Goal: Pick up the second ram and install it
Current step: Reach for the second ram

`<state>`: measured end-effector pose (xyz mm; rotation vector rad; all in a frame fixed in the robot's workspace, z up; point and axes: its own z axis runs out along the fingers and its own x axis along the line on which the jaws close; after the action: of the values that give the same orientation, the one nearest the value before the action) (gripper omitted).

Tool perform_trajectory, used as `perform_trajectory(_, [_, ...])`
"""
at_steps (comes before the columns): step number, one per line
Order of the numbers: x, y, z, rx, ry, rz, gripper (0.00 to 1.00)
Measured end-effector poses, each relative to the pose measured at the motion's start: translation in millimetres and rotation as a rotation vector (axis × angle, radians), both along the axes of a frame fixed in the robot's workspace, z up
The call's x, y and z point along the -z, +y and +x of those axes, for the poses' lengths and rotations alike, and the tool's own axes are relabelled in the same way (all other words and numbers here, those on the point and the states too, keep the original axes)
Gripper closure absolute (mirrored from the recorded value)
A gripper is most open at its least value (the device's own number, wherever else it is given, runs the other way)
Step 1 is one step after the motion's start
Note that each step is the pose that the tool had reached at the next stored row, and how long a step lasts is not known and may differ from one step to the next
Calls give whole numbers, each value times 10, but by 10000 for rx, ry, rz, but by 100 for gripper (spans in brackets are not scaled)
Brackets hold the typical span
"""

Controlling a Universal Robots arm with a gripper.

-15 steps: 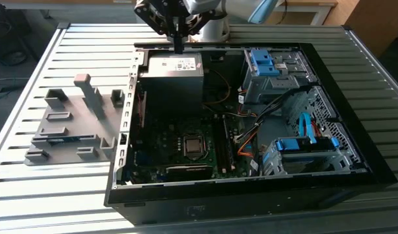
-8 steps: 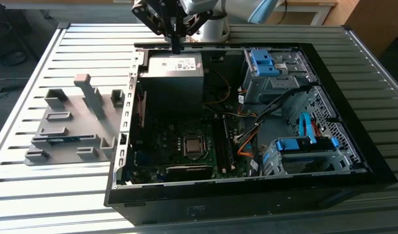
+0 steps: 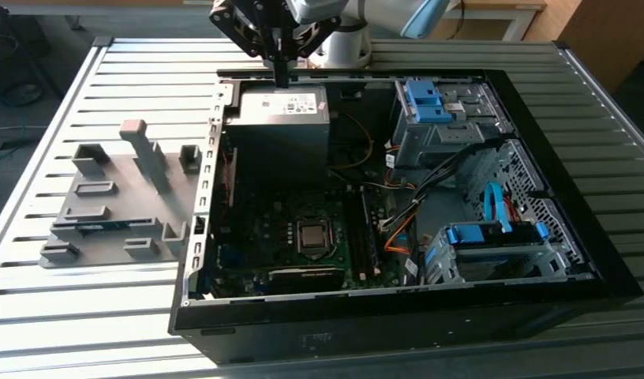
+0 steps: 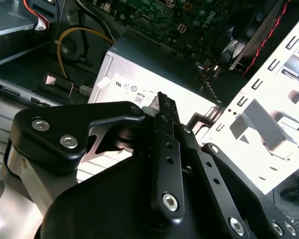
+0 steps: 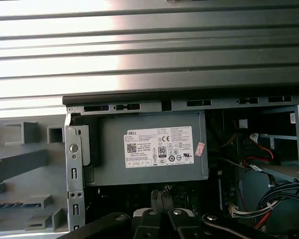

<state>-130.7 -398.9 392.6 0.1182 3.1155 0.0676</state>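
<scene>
My gripper [image 3: 283, 77] hangs over the far end of the open computer case, just above the grey power supply [image 3: 285, 106], fingers pointing down and shut with nothing between them. In the second wrist view the black fingertips [image 4: 160, 105] sit pressed together over the power supply's label. The second ram [image 3: 99, 224] is a thin dark blue strip lying in the grey holder tray [image 3: 122, 197] at the exterior view's left, well away from the gripper. It also shows in the first wrist view as a dark blue strip [image 5: 15, 204] in the tray. Long black memory slots [image 3: 365, 237] run beside the processor socket.
The black case [image 3: 406, 308] lies open on a slatted metal table [image 3: 48, 316]. Blue drive cages [image 3: 491, 237] and loose cables [image 3: 406, 213] fill the case's side toward the exterior view's right. The tray's upright post stands behind the ram in the exterior view.
</scene>
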Motion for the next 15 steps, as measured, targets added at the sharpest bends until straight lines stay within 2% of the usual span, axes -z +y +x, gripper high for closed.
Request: perform_trajectory(15, [3,0,-71,0,0,0,89])
